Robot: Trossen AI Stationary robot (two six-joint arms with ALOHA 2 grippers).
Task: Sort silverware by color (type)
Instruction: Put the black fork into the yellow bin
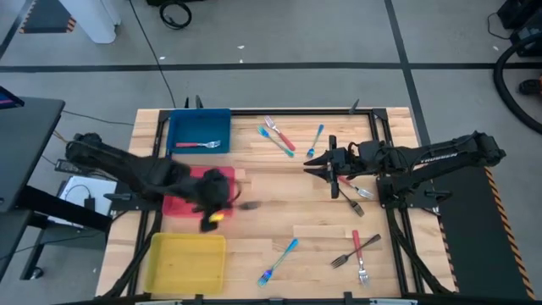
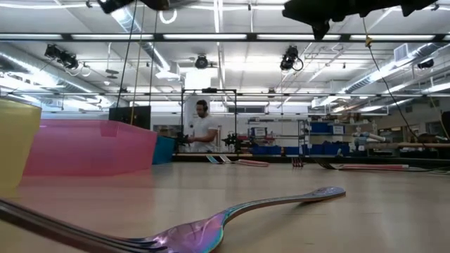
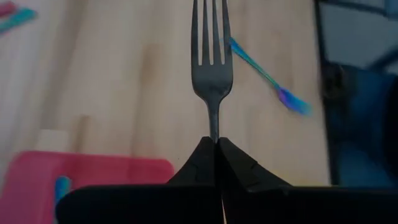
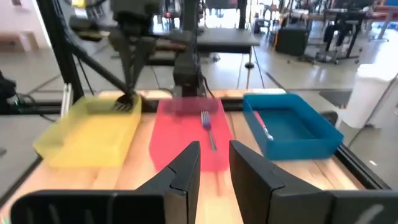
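My left gripper (image 1: 229,202) hangs at the right edge of the red tray (image 1: 179,206), shut on a dark grey fork (image 3: 211,56) whose tines point away from the fingers. My right gripper (image 1: 310,166) is open in mid-air over the table's middle, pointing left and holding nothing (image 4: 214,160). Loose silverware lies on the wood: red and blue pieces (image 1: 277,134), a blue one (image 1: 315,140), a grey fork (image 1: 362,191), a blue fork (image 1: 279,259), and red and grey ones (image 1: 356,250). One fork lies in the blue tray (image 1: 203,145), another in the red tray (image 4: 207,127). My left gripper pinches the grey fork by its thin handle (image 3: 214,127), just behind the fork's neck, between the two shut fingertips (image 3: 202,152). The fork runs on in line with the fingers, tines forward. It is lifted clear above the table.
Three trays stand along the left side: blue (image 1: 199,119) far, red in the middle, yellow (image 1: 186,263) near. In the low view a fork (image 2: 246,211) lies close in front, and a person (image 2: 204,130) stands in the room behind.
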